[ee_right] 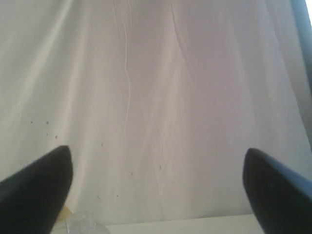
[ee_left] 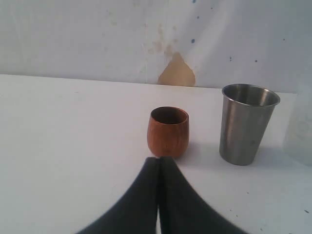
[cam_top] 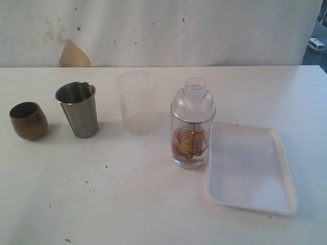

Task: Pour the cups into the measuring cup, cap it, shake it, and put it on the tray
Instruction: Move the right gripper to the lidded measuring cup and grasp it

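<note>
The brown wooden cup [cam_top: 28, 120] and the steel tumbler [cam_top: 77, 108] stand upright at the table's left. The measuring cup [cam_top: 192, 133] stands on the table against the left rim of the white tray [cam_top: 278, 201]. It wears a clear domed cap [cam_top: 193, 100] and holds brownish contents low down. My left gripper [ee_left: 159, 159] is shut and empty, its tips well back from the wooden cup [ee_left: 168, 131], with the tumbler [ee_left: 247, 124] beside it. My right gripper [ee_right: 156, 153] is open, faces the white backdrop, and has nothing between its fingers [ee_right: 41, 190]. Neither arm shows in the exterior view.
A frosted translucent cup [cam_top: 136, 103] stands between the tumbler and the measuring cup. A white backdrop with a brown stain [cam_top: 73, 55] closes the table's far side. A bit of clear plastic [ee_right: 83, 226] shows at the edge of the right wrist view.
</note>
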Controlling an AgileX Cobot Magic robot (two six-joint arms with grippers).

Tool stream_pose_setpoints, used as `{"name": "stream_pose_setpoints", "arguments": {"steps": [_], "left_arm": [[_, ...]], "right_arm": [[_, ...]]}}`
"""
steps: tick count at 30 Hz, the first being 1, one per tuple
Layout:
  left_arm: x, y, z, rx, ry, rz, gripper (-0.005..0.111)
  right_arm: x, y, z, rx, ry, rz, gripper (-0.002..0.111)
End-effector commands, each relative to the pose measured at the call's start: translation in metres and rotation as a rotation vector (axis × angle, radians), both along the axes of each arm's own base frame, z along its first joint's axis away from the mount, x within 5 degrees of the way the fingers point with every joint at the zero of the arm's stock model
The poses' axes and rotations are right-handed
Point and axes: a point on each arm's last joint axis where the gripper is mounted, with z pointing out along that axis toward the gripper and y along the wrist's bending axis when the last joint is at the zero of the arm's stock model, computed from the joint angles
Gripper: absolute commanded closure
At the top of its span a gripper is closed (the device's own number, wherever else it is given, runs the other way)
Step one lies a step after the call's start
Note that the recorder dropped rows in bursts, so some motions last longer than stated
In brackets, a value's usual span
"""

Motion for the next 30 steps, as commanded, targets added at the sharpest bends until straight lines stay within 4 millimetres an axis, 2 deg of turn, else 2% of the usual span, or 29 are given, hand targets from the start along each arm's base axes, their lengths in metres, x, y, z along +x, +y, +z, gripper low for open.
{"name": "stream_pose_setpoints", "arguments": {"steps": [1,5,9,12,13,17,20,21,30], "left_arm": [[0.0,0.0,-0.001,-0.009,-0.004,0.001,0.107],[0.0,0.0,-0.001,-0.009,-0.004,0.001,0.107],[0.0,0.0,-0.001,-0.009,-0.004,0.001,0.107],[0.0,0.0,-0.001,-0.009,-0.004,0.001,0.107],[0.0,0.0,-0.001,-0.009,-0.004,0.001,0.107],[0.0,0.0,-0.001,-0.006,-0.004,0.001,0.107],[0.0,0.0,-0.001,-0.006,-0.004,0.001,0.107],[0.0,0.0,-0.001,-0.006,-0.004,0.001,0.107],[0.0,0.0,-0.001,-0.005,-0.004,0.0,0.107]], "right_arm": [[0.016,0.01,-0.005,-0.095,0.076,0.077,0.013],[0.034,0.026,-0.007,-0.199,0.113,0.227,0.014],[0.068,0.034,-0.021,-0.229,0.291,0.311,0.014],[0.094,0.045,-0.032,-0.268,0.321,0.435,0.014],[0.111,0.05,-0.04,-0.3,0.329,0.484,0.014],[0.144,0.053,-0.064,-0.33,0.408,0.515,0.014],[0.158,0.058,-0.079,-0.337,0.41,0.574,0.014],[0.167,0.06,-0.09,-0.346,0.445,0.595,0.014],[0.221,0.062,-0.127,-0.375,0.488,0.603,0.014]]}}
